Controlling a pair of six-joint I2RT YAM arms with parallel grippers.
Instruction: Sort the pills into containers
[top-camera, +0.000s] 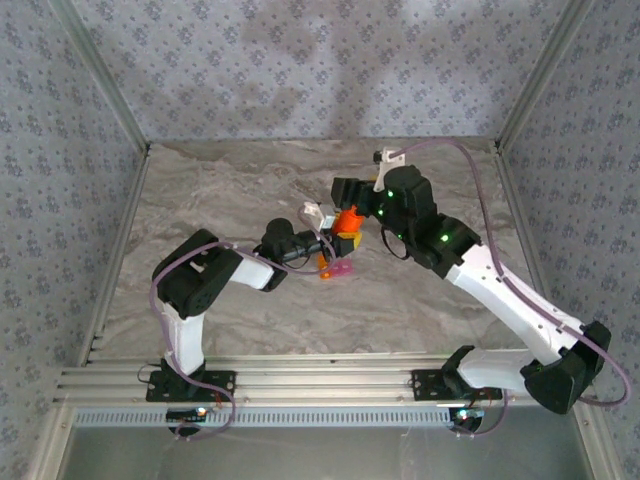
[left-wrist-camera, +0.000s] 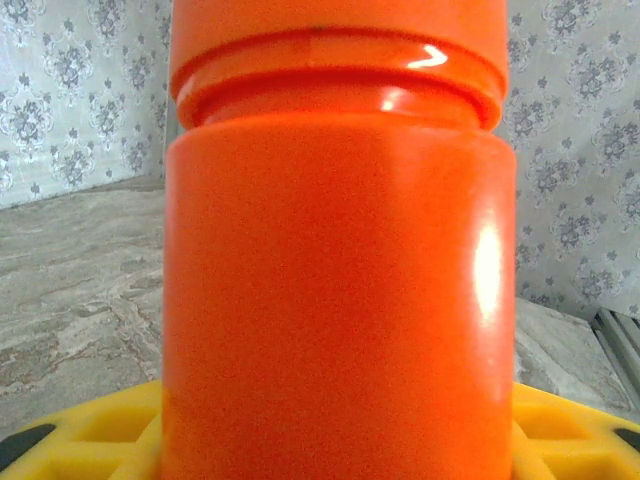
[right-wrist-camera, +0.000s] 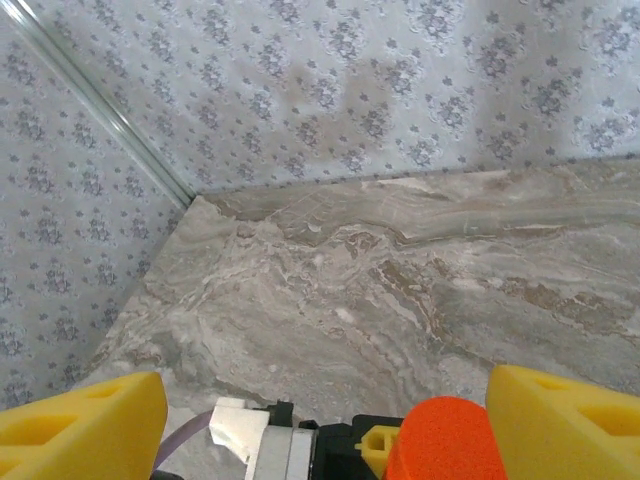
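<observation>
An opaque orange bottle with its cap on stands upright above mid-table. My left gripper is shut on the bottle's body, and its yellow fingers show at either side of the base. My right gripper hangs over the bottle's top, open. Its yellow fingertips stand wide apart, with the cap low between them, closer to the right one. The containers, a tiny orange box joined to a pink one, lie on the table just below the left gripper. The pills are out of view.
The marble table is walled by patterned panels with metal corner posts. A slotted rail runs along the near edge between the arm bases. The right arm's cable loops toward the back right.
</observation>
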